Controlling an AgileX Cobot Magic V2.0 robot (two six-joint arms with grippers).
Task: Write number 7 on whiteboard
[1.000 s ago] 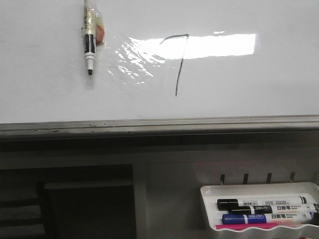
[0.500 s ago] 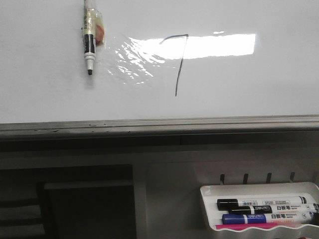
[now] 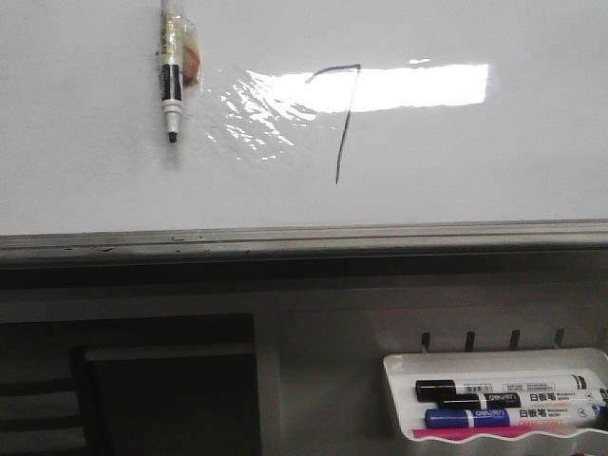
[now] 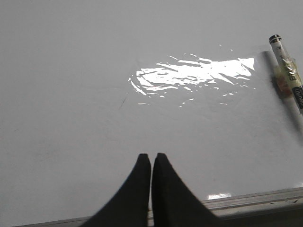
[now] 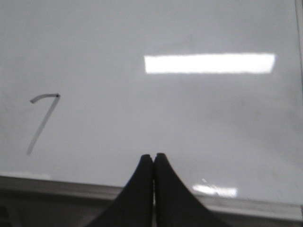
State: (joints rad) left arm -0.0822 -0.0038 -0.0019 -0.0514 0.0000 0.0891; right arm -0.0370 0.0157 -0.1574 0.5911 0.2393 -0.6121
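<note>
Closest in the front view is a white pen tray (image 3: pixel 394 399) with markers (image 3: pixel 503 404) lying in it. Past it runs the grey edge of the whiteboard (image 3: pixel 85 180). The number 7 (image 3: pixel 340 119) is drawn in black near the middle of the board. A marker (image 3: pixel 172 71) hangs tip down to its left. The left gripper (image 4: pixel 151 158) and right gripper (image 5: pixel 154 157) both have their fingers pressed together, holding nothing.

A bright rectangular ceiling light reflection (image 3: pixel 418 85) glares overhead. Below, a pale grey cabinet front (image 3: pixel 313 332) has a dark open recess (image 3: pixel 161 389) on the left, with a white pen tray (image 3: pixel 399 380) on the right.
</note>
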